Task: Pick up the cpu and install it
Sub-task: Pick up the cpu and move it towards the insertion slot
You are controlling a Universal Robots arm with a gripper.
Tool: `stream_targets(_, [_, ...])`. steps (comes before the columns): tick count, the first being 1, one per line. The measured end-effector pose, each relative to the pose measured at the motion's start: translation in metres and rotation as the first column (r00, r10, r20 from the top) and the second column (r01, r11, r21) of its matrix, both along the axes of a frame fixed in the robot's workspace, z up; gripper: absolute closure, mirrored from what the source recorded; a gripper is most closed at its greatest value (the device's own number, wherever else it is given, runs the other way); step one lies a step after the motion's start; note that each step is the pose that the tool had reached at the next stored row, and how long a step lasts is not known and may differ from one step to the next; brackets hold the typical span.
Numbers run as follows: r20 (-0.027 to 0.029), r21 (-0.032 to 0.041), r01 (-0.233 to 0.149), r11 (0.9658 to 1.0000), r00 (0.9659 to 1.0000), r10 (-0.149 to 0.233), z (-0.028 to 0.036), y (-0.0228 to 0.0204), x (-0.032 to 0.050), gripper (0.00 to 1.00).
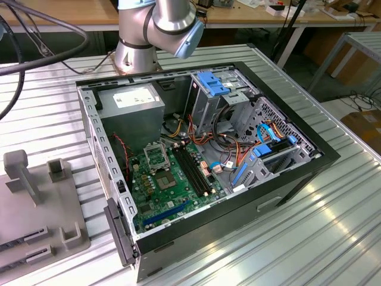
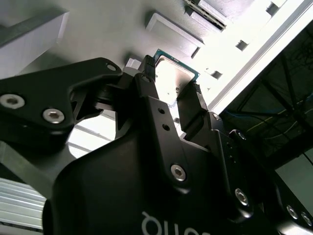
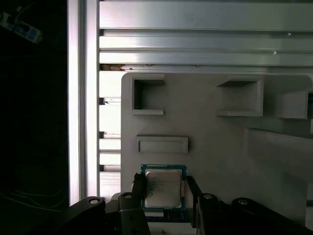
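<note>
The cpu sits metal top up on the grey parts tray, which stands on the counter close beside the open computer case. The end effector is clenched on it, with one finger against each of two opposite edges. Whether the chip has left the tray I cannot tell. In my judgement the pick calls for a light squeeze, square on the green board edges. The chip should be centred between the pads and held level so no corner drags on the tray.
</note>
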State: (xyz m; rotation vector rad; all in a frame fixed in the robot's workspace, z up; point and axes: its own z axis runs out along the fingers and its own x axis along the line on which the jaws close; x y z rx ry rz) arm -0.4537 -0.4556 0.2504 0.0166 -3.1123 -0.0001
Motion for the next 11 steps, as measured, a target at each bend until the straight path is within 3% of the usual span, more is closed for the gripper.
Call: stream_targets(11, [0.0, 0.0, 0.0, 1.0, 1.0, 0.0, 0.0089, 0.0, 0.0, 0.56])
